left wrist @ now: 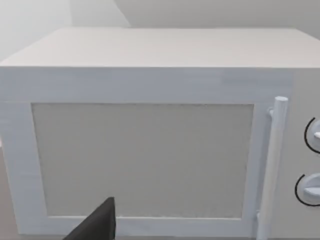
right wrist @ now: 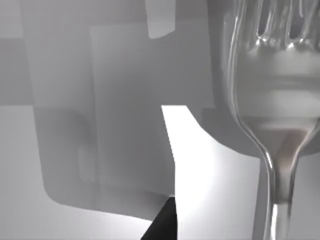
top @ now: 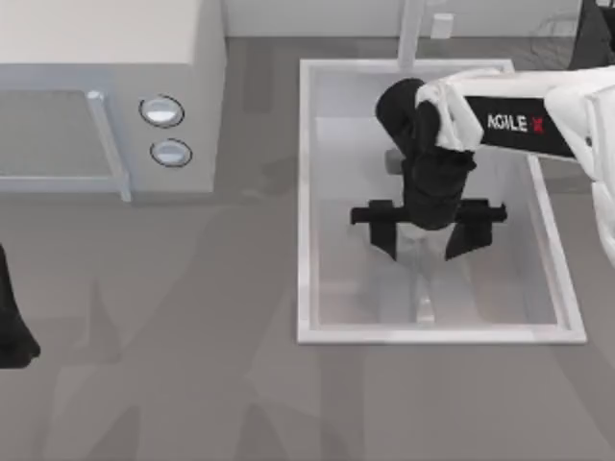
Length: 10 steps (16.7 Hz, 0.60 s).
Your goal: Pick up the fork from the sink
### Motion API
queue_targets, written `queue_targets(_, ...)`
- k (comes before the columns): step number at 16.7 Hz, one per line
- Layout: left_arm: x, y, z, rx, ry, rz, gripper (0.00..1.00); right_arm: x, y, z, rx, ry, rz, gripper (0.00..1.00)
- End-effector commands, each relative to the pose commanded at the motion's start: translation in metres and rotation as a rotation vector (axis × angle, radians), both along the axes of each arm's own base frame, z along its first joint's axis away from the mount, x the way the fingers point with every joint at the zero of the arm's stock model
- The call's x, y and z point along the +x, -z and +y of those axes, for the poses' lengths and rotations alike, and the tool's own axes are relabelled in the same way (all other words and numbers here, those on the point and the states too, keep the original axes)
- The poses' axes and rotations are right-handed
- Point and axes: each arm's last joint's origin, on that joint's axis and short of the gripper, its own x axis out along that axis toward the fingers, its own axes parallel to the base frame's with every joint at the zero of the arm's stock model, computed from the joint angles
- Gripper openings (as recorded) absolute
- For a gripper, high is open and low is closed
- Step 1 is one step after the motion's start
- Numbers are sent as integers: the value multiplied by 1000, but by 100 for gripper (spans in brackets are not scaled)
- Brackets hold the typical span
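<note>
The white sink (top: 306, 192) lies right of the table's middle. On its pale floor rests the shiny silver fork (top: 424, 303), lengthwise, mostly hidden under my right arm, with its handle end showing toward the near rim. My right gripper (top: 424, 246) hangs low inside the basin directly over the fork, open, one black finger on each side of it. In the right wrist view the fork (right wrist: 278, 125) looms very close, tines and neck clear, with one fingertip (right wrist: 163, 225) beside it. My left gripper (top: 12, 322) stays parked at the table's left edge.
A white microwave (top: 106, 86) with two round knobs (top: 161, 111) stands at the back left, and its door (left wrist: 142, 160) faces the left wrist camera. A pale tap post (top: 411, 29) rises behind the sink. Grey tabletop spreads in front of the sink.
</note>
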Motion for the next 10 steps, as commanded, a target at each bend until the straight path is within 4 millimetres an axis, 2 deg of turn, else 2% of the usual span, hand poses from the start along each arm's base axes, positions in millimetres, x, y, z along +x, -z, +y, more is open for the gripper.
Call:
queue_targets(4, 0, 0, 0, 0, 0, 0, 100, 0, 0, 0, 0, 0, 0, 2)
queue_targets(10, 0, 0, 0, 0, 0, 0, 100, 0, 0, 0, 0, 0, 0, 0)
